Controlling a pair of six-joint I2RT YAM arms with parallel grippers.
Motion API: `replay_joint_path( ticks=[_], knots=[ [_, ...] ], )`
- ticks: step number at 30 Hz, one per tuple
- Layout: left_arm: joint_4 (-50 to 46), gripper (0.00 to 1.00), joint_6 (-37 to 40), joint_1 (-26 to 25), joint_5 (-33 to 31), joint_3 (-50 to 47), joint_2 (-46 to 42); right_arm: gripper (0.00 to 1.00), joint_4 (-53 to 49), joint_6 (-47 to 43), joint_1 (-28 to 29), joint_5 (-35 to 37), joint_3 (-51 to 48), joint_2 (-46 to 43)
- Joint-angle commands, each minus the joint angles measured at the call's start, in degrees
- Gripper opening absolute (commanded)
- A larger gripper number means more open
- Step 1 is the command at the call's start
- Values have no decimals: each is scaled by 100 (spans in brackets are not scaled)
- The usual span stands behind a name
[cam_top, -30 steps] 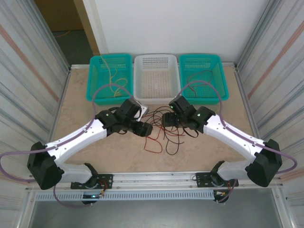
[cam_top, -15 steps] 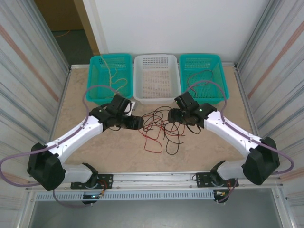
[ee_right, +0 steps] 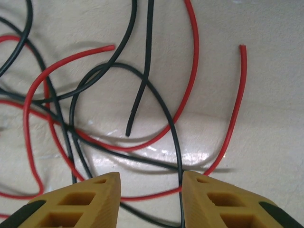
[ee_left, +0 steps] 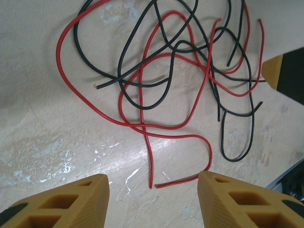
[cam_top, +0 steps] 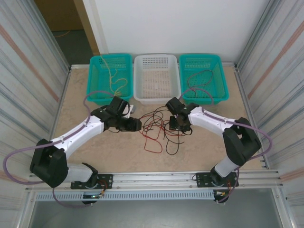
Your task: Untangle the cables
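I log the left claw (ee_left: 153,190) and right claw (ee_right: 151,190) both partly open and empty, facing one looped tangle of thin, glossy red and black cables (cam_top: 159,127) on the mottled beige worktop (cam_top: 95,152), strand count unclear, with three perforated baskets behind: left teal basket (cam_top: 102,99), white basket (cam_top: 156,99), right teal basket (cam_top: 213,99).

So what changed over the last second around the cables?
The left gripper backed off to its left, away from the cables, jaws open and empty. The right arm folded its elbow inward; the right gripper points down over the cables, also open. Cables and baskets stayed put.
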Motion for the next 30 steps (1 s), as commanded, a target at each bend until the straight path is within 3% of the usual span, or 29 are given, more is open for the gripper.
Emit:
replay_joint_path(
  ticks=[1, 7, 15, 20, 24, 30],
  knots=[
    [-11, 53, -31, -26, -28, -90, -39, 36, 251, 187, -115, 27, 134, 275],
    [44, 53, -47, -154, -20, -69, -35, 23, 590, 120, -240, 291, 355, 752],
    [90, 52, -23, -163, -57, -16, -148, 25, 823, 77, -406, 345, 501, 1088],
    [59, 53, 46, -163, -146, 31, -211, 15, 793, 95, -549, 133, 563, 1243],
    [-65, 54, 211, -163, -263, 169, -120, 0, 691, 27, -527, 209, 523, 1099],
    [-92, 54, 296, -250, -271, 380, -88, 0, 385, -217, -84, 917, 279, 21]
  ],
)
